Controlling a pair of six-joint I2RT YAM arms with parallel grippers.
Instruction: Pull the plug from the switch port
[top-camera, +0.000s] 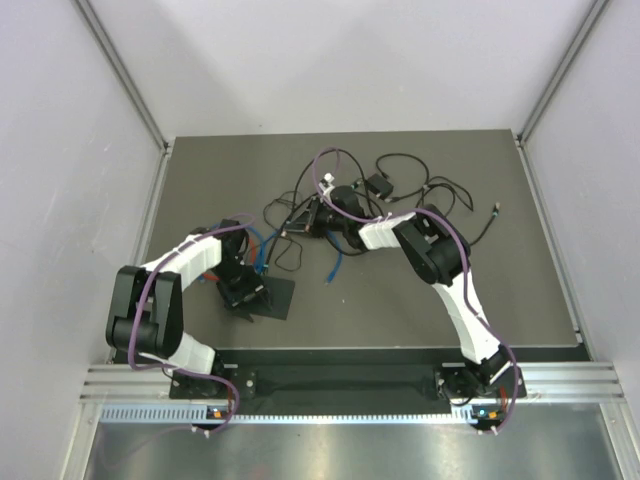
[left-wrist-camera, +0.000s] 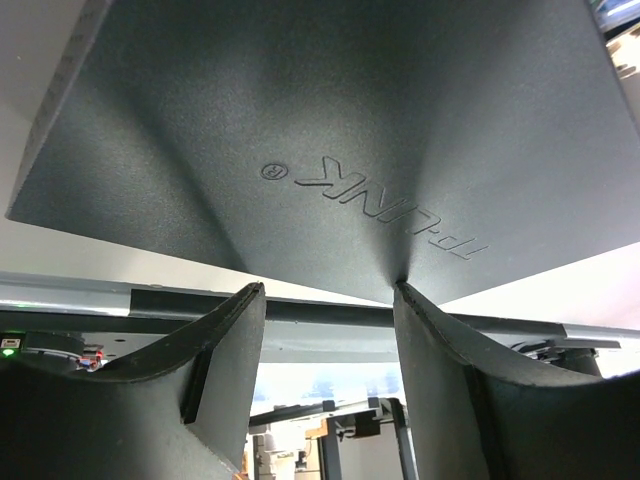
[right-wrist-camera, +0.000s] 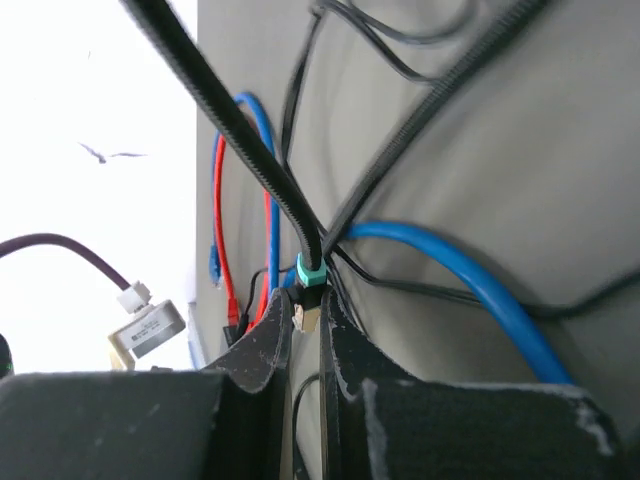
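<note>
The pull looks done: the right hand (right-wrist-camera: 306, 318) is closed on a teal-collared plug (right-wrist-camera: 310, 290) well apart from the black switch (top-camera: 282, 298) on the counter (top-camera: 420, 310), against which the left hand (left-wrist-camera: 328, 288) rests partly open.

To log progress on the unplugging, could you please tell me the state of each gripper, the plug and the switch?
left gripper: open, tips against the logo face of the switch.
right gripper: shut on the plug.
plug: clamped in the right gripper, well away from the switch, so out of its port.
switch: lying flat, logo face up, under the left gripper.
</note>
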